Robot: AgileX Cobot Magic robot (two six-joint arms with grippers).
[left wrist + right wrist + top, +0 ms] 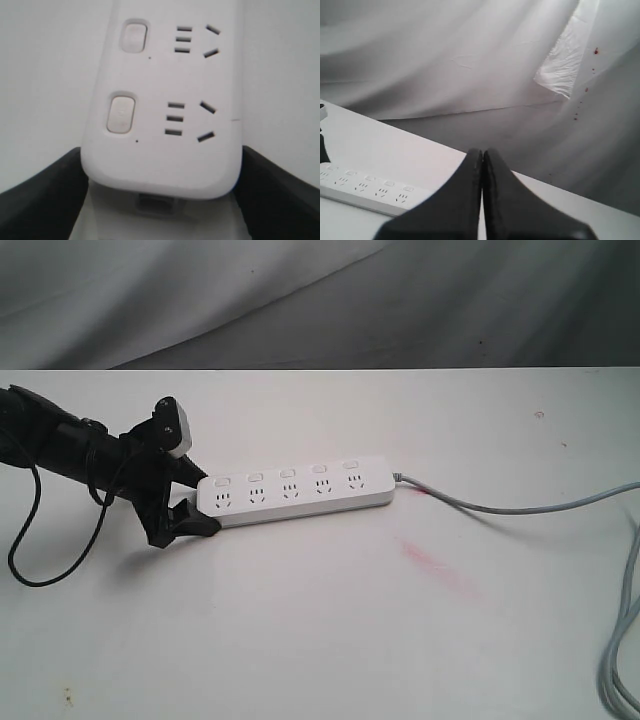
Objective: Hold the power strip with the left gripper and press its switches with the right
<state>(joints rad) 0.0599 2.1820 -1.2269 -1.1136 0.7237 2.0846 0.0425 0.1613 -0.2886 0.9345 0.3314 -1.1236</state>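
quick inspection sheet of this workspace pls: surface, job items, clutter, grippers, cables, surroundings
surface: white table, pink-red smear in front of the strip's cord end
job's things: power strip lying flat, five switches in a row
clutter: nothing seen
grippers: left gripper jaws closed on the strip's cordless end; right gripper jaws shut, empty, away from the strip
cables: grey cord trailing right; black cable looping by the left arm
surroundings: creased pale cloth backdrop

My left gripper (199, 498) clamps one rounded end of the white power strip (300, 492); it lies flat, five switches (287, 473) up. My right gripper (482, 162) hangs closed, apart from it.
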